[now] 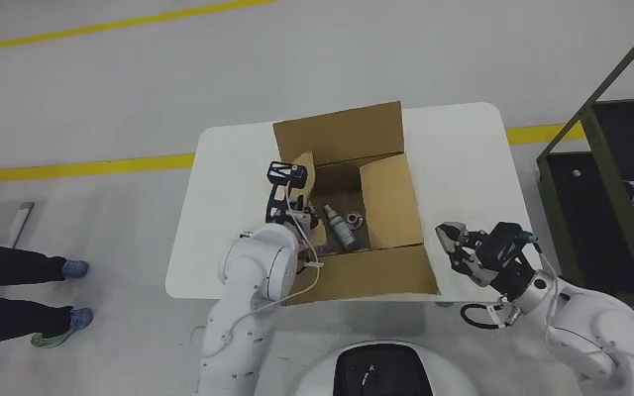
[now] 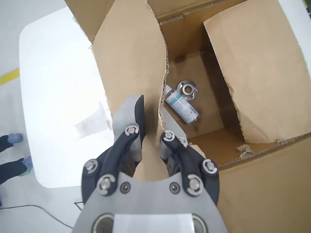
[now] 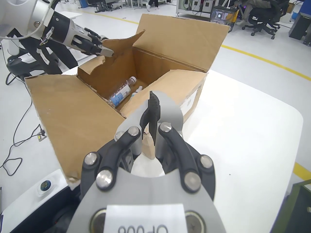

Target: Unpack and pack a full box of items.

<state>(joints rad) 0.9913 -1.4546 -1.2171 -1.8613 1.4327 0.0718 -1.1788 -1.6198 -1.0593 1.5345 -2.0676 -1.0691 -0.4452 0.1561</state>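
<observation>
An open cardboard box (image 1: 396, 272) stands on the white table (image 1: 218, 198), all its flaps up or outward but the right one, which is folded inward. On its floor lie a white bottle (image 2: 181, 105) with a teal label and a metal flange (image 2: 186, 90); the bottle (image 1: 342, 228) is also in the top view. The right wrist view has a clear bottle (image 3: 121, 94) lying inside the box. My left gripper (image 2: 150, 115) is shut on the torn left flap (image 2: 128, 56), one finger on each side of the card, and appears as (image 3: 105, 52) across the box. My right gripper (image 3: 155, 105) is shut and holds nothing, beside the box's right front corner (image 1: 448, 244).
A dark green rack (image 1: 594, 148) stands off the table's right edge. A person's feet (image 1: 59, 292) are on the floor to the left. Bare table lies left of the box and at the right (image 1: 475, 168). Cables (image 3: 14, 134) run on the floor.
</observation>
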